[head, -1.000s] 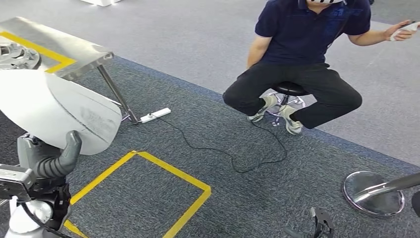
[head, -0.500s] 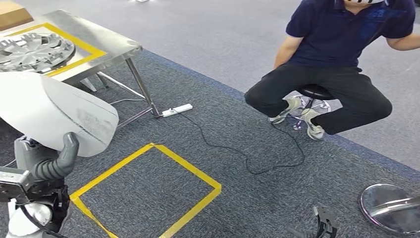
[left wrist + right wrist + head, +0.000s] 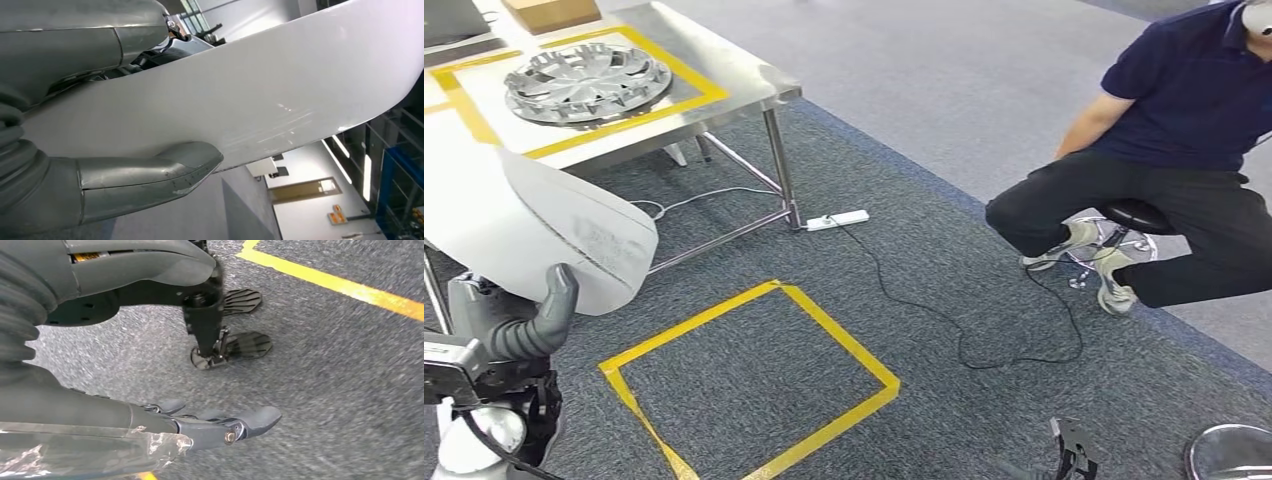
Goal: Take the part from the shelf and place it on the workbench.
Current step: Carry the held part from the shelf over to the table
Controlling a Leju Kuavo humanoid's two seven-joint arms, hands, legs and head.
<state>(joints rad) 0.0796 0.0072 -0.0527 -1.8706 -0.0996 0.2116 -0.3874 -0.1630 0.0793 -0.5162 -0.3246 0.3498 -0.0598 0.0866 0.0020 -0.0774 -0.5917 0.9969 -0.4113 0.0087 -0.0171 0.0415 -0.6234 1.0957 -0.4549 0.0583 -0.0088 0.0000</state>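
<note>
- As the head view has swung between the earlier frames and this one, the whole scene has shifted: the steel surface [image 3: 754, 92] now shows far more of its top at far left, and the seated person [image 3: 1184, 150] has slid toward the right edge. This reads as the camera turning with the robot, not as things moving.
- Left hand [image 3: 519, 320]: at near left, its thumb pressed up against the underside of the white part [image 3: 544, 225]; the left wrist view shows the thumb [image 3: 150, 172] bearing on the part's [image 3: 260, 95] smooth curved face, so the hand grips it. Against the hand, the part sits as it did in the earlier frames.
- White part: carried in the air at near left, clear of the surface and just short of its near edge.
- Right hand [image 3: 200, 427]: hangs low over the carpet, fingers nearly straight and apart, holding nothing.
- Surface contents: a silver wheel cover [image 3: 589, 80] lies inside the yellow tape outline [image 3: 679, 75]; a brown box [image 3: 549, 12] sits at the far edge.
- Floor: a yellow taped square [image 3: 754, 380] lies near centre; a white power strip [image 3: 837, 218] lies by the surface's leg.
- Judgement: the carry is well along; with the surface now ahead, the remaining steps are likely a final approach and setting the part down.
</note>
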